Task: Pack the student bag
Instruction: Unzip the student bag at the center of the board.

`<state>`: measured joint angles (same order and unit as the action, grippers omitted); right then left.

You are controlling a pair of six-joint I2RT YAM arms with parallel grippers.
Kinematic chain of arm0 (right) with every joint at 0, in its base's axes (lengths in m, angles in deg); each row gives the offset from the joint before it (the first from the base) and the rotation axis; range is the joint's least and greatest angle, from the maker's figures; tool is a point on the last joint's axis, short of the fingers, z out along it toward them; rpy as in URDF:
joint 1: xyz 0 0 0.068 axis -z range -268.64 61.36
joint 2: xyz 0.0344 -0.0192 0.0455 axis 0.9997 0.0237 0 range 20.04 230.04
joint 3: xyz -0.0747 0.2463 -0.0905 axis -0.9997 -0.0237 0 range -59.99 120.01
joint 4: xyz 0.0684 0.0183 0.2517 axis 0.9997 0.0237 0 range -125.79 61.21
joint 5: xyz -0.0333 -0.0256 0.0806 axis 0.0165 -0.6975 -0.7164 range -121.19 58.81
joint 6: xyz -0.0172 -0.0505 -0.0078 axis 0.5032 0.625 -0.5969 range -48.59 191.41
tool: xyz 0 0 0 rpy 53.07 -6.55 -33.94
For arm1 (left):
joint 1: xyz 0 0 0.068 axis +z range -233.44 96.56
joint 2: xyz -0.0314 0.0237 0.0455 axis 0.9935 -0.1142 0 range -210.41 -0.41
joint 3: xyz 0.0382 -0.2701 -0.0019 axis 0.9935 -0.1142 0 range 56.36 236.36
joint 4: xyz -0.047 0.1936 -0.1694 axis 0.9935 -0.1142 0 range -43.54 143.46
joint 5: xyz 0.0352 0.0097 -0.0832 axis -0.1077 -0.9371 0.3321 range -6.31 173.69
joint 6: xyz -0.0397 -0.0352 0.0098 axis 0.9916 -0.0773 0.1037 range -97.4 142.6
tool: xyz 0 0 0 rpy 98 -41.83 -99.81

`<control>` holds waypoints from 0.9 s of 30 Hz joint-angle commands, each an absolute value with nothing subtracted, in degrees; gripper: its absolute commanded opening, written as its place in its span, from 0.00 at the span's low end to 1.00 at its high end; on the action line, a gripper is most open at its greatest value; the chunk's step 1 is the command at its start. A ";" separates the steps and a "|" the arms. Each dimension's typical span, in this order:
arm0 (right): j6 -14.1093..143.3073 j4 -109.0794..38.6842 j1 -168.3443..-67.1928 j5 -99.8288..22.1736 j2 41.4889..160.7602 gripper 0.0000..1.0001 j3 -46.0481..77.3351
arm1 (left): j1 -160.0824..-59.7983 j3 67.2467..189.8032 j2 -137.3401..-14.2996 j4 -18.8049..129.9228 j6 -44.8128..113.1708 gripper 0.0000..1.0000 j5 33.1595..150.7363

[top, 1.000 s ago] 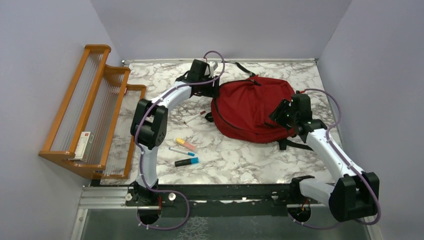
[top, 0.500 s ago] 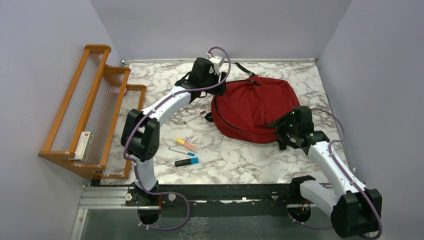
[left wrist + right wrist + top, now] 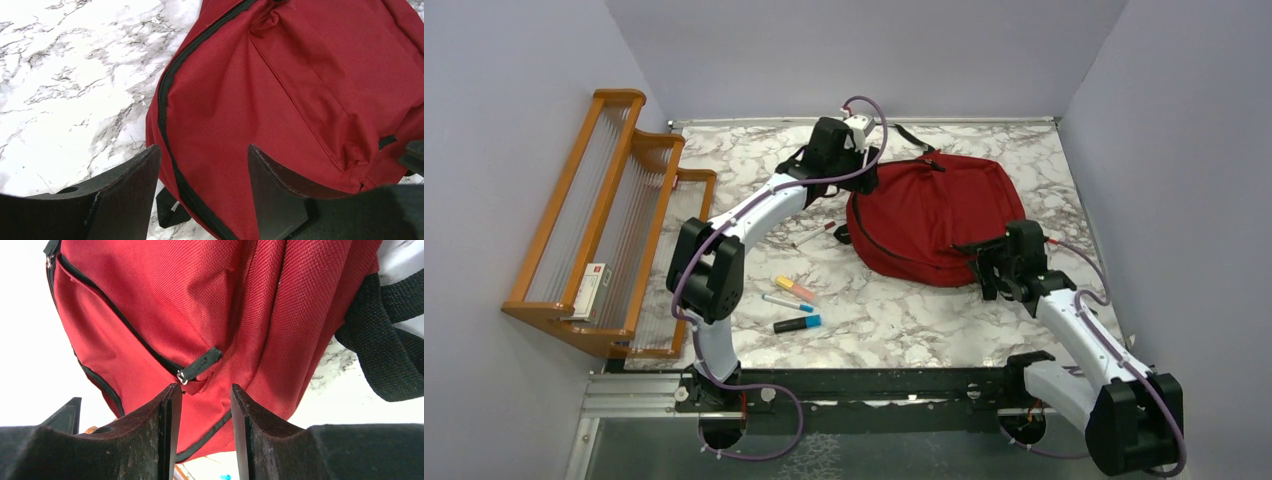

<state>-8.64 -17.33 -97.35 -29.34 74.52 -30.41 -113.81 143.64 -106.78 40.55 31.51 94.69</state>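
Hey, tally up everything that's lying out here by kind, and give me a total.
Backpack: 1
Pens and markers: 4
Wooden rack: 1
Small box in the rack: 1
Total: 7

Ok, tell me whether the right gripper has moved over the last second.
Yes. The right gripper has drawn back toward the table's near edge, from over the bag's top to its near rim.

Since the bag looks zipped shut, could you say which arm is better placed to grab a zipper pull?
Probably right: the right gripper sits short of a zipper pull on the student bag; the left gripper faces only zipper track.
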 commanded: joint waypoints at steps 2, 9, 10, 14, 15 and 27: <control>-13.35 -24.44 -97.43 -29.88 78.43 0.44 -31.25 | -114.44 143.54 -107.49 42.11 30.86 0.65 96.22; -13.05 -28.63 -97.47 -29.65 82.70 0.43 -30.74 | -115.16 143.54 -107.79 42.08 30.73 0.65 96.34; -13.05 -28.90 -97.44 -29.73 83.37 0.43 -30.79 | -115.25 143.51 -107.89 42.09 30.69 0.65 96.34; -13.25 -30.05 -97.43 -29.55 84.35 0.41 -31.37 | -115.48 143.49 -107.83 42.05 30.52 0.65 96.26; -13.26 -30.00 -97.43 -29.14 84.39 0.40 -31.42 | -115.52 143.46 -107.77 42.11 30.44 0.65 96.17; -10.88 -29.97 -97.45 -26.20 84.47 0.21 -30.75 | -115.95 143.46 -107.90 42.12 30.09 0.65 95.94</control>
<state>-11.76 -28.15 -97.35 -28.88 84.16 -31.02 -115.45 143.64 -107.41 40.55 31.09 95.00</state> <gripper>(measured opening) 0.245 0.652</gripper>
